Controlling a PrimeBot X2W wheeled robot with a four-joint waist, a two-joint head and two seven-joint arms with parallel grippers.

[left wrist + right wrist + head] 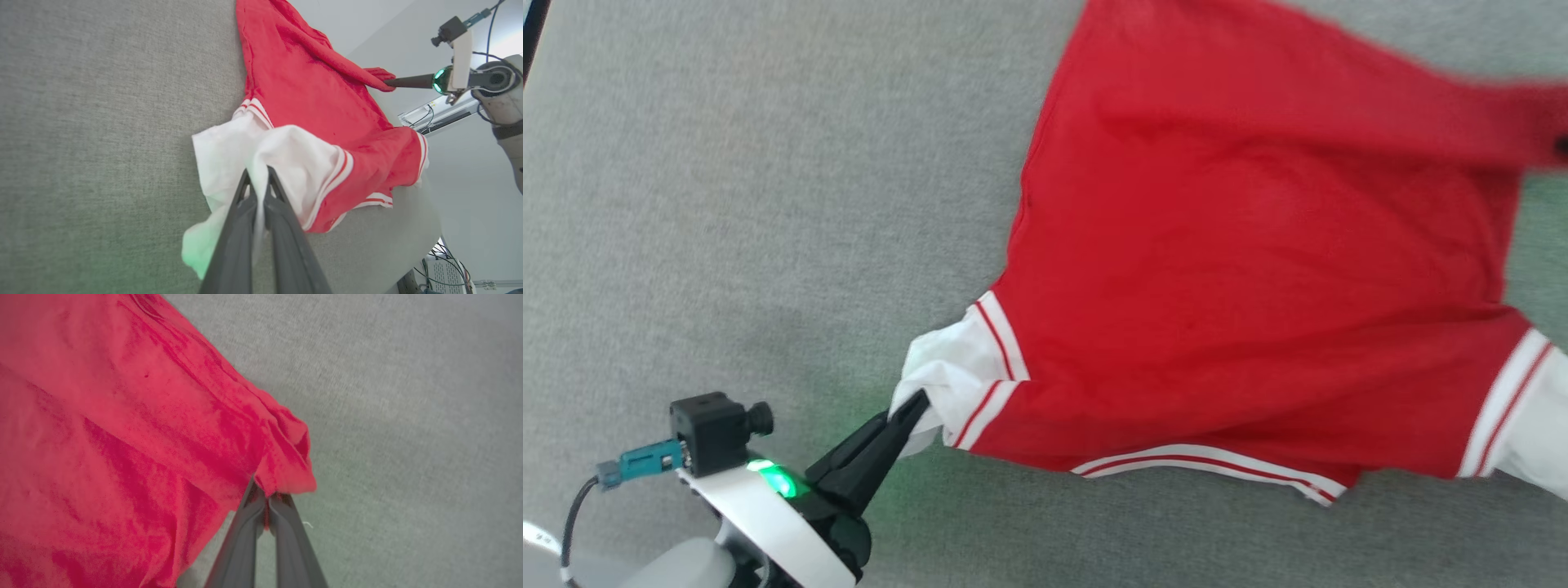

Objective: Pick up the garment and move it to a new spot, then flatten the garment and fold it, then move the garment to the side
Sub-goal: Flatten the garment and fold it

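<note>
The garment [1241, 261] is a red shirt with white sleeves and red-white striped trim, spread plain side up across the grey surface on the right of the head view. At lower left my left gripper [915, 411] is shut on the white sleeve [947, 376]. The left wrist view shows that sleeve [261, 159] pinched between the dark fingers of the left gripper [258, 173], and my right gripper [388, 82] shut on a red corner, lifted off the surface. In the right wrist view the right gripper [265, 494] is shut on a bunched red edge [286, 473] of the garment.
Grey felt-like table surface [727, 204] stretches to the left of the garment. In the left wrist view the table's edge [425, 228] curves at the right, with pale walls, cables and equipment [445, 273] beyond it.
</note>
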